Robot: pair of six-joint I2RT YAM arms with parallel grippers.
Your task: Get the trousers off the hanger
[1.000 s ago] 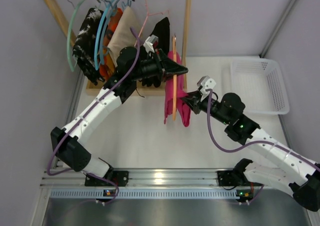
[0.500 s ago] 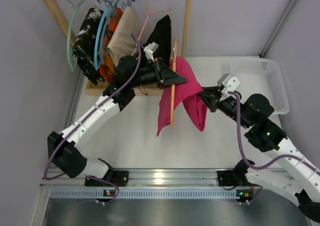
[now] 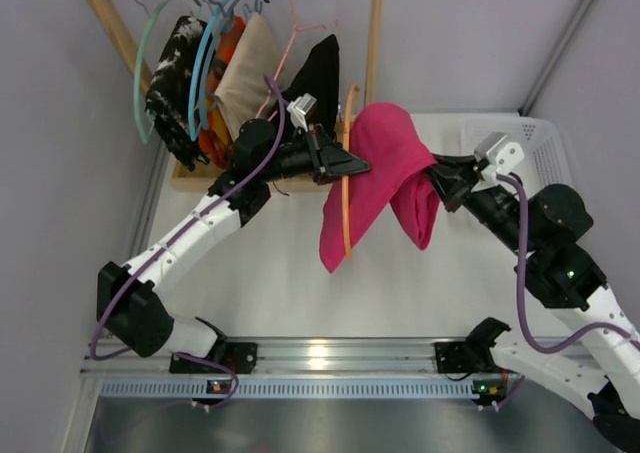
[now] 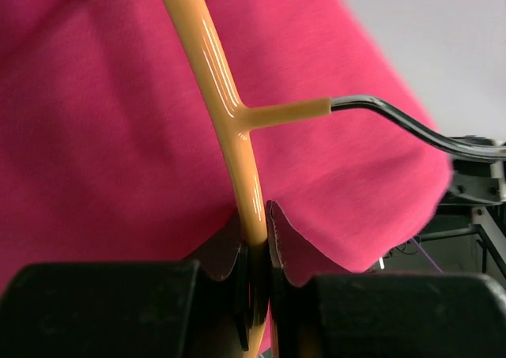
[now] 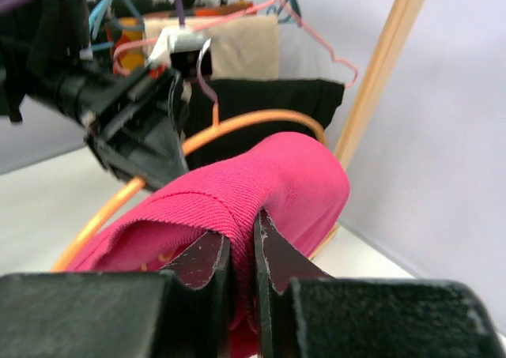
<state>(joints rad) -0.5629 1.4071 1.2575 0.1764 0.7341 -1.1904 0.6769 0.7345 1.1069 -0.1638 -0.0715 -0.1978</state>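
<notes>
Pulled pink trousers (image 3: 392, 153) farther right than a second earlier | pinched orange hanger (image 4: 207, 65) in closed left gripper (image 4: 254, 220), cloth fold in closed right gripper (image 5: 242, 239) | called for steady sideways pull, hanger braced

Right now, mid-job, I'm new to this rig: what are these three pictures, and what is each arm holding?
You see two robot arms bolted at the near edge of a table. The wide picture looks down from above and behind them; the other two come from a camera on each wrist, looking past its own fingers. The left gripper is shut on an orange hanger. The right gripper is shut on a fold of the pink trousers, which drape over that hanger above the table. At the back stands a wooden rack with more hung clothes; a white basket sits at the right.
</notes>
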